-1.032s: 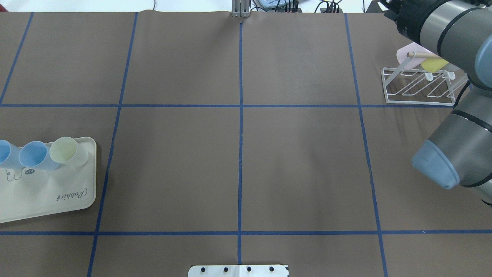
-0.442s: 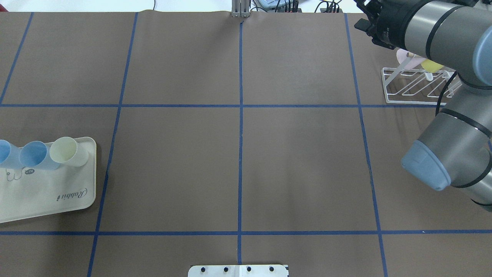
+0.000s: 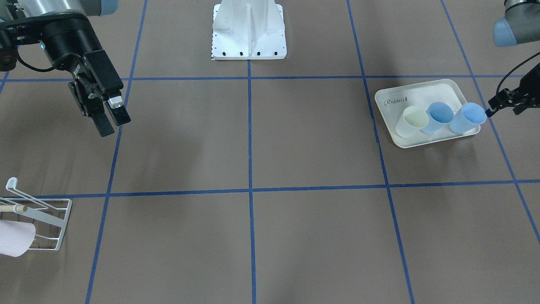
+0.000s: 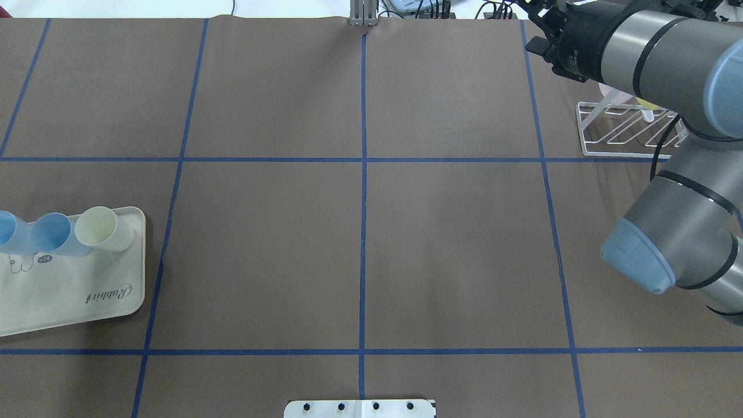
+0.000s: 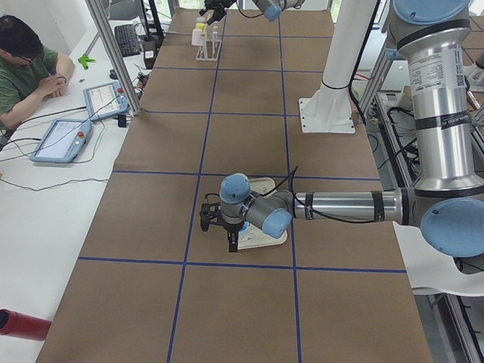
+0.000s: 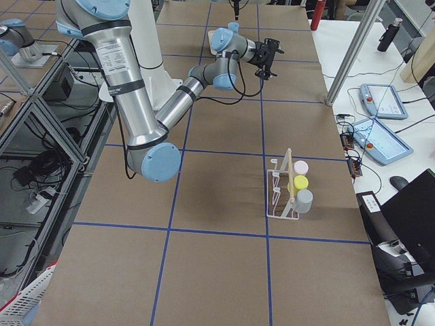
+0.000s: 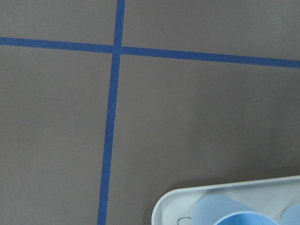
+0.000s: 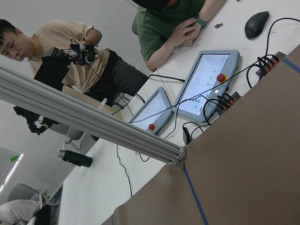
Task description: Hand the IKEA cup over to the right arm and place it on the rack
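Your right claw point(image 3: 114, 126) hangs above the tabletop point(image 3: 295, 139) with its jaws apart and nothing between them. I judge it is held high and open so that it can take a cup in mid-air when the other arm brings one across. Your left claw point(image 3: 502, 103) shows only as a black shape at the picture's edge, but its jaws are apart. It sits by the outer end of the tray point(image 3: 422, 90), which reads as an approach to the nearest cup.

In the front-facing view, the outer blue cup point(image 3: 466, 118) stands upright on the tray just beside the left claw, at its 8 o'clock. I take this to be the cup for the handover. The inner blue cup point(image 3: 438, 116) and the cream cup point(image 3: 411, 121) stand in line beyond it, towards 9 o'clock.

From the right claw, that outer blue cup is well apart at 3 o'clock. The rack point(image 3: 46, 217) lies at the right claw's 7 o'clock, on that arm's side of the tabletop. This is probably why the cup must change claws. A pink cup point(image 3: 14, 238) already sits on the rack.
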Controlling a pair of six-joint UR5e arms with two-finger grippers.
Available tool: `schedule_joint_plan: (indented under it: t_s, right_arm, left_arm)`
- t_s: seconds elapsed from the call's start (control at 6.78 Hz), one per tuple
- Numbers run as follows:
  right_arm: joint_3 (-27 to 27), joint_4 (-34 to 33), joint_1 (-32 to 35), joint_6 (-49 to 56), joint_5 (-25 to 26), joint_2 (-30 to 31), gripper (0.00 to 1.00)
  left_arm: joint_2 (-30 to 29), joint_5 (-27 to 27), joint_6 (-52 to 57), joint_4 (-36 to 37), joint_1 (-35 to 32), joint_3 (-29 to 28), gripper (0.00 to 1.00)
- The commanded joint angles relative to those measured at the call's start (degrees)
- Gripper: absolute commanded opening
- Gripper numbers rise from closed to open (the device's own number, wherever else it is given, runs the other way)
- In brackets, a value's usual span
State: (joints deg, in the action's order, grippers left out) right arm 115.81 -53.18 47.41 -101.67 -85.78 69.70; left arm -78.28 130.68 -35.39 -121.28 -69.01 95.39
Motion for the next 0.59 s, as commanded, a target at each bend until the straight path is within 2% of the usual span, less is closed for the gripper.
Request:
schedule_joint_plan:
  t_s: [0.0,0.29,0.44]
  right_arm:
    - [-0.23,0.00,-0.21,0.06,0.00,-0.01,1.00]
    - [-0.23,0.00,-0.30,0.06,0.00,-0.01,1.00]
    - [-0.32,0.00,-0.39,0.15,-0.09,-0.01,1.00]
  left_arm:
    - [0.41,0.01,-0.03,-0.01,2.38,0.06,1.00]
    - [0.41,-0.08,-0.12,-0.01,3.96,0.06,0.99]
    - [0.41,-0.17,-0.12,-0.01,4.84,-0.03,0.94]
